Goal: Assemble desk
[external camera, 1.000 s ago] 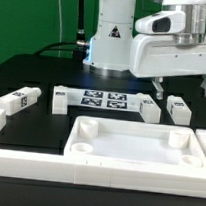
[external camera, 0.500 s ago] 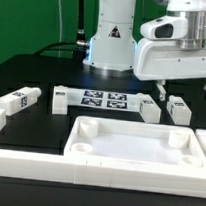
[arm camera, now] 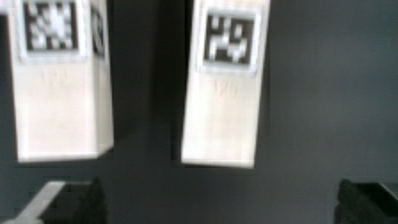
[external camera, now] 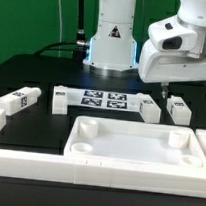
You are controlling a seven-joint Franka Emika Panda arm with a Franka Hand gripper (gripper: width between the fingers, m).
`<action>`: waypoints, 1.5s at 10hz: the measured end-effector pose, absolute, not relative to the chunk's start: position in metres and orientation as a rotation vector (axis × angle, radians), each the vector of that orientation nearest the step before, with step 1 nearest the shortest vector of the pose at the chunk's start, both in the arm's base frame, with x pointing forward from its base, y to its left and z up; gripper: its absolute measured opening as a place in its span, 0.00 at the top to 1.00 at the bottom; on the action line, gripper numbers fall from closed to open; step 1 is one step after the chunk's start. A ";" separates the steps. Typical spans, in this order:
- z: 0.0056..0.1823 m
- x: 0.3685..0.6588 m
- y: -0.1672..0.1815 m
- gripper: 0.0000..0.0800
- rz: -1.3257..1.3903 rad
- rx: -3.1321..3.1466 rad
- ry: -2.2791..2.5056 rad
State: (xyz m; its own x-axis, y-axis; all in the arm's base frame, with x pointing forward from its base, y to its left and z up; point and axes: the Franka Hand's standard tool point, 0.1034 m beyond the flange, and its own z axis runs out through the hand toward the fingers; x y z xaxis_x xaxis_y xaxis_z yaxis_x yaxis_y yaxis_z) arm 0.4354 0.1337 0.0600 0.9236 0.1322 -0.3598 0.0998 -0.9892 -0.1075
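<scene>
Gripper (arm camera: 215,200): is being held above two legs (arm camera: 231,85), touching nothing.
Fingers (arm camera: 370,198): are being held wide apart, nothing gripped.
Desk panel (external camera: 138,146): is lying flat at the front, rim up.
Other two legs (external camera: 59,99): are lying past the marker board (external camera: 103,98), on the exterior view's left.

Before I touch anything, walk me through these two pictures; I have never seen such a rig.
The white machine is a robot arm that ends in a two-fingered claw. One picture comes from a camera standing off the arm, the other from a camera on its wrist that looks down past the claw. On the black table lie the parts of a small white desk: a wide panel with corner sockets, and four short tagged legs. The flat sheet of printed squares is the marker board, part of the rig, not the desk. The wrist view shows two legs below the open claw. Nothing is held.
</scene>
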 end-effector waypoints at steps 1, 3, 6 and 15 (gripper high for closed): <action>0.059 0.436 0.135 0.19 0.667 -2.974 -0.183; 0.060 0.430 0.134 0.19 0.899 -2.942 -0.222; 0.059 0.423 0.137 0.19 1.175 -2.905 -0.322; 0.049 0.424 0.133 0.19 1.229 -2.879 -0.338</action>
State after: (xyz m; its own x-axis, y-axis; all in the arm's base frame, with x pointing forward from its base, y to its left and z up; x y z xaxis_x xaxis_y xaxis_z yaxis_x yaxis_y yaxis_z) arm 0.4240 0.1327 0.0493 0.6724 0.1936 -0.7144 0.1993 -0.9769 -0.0772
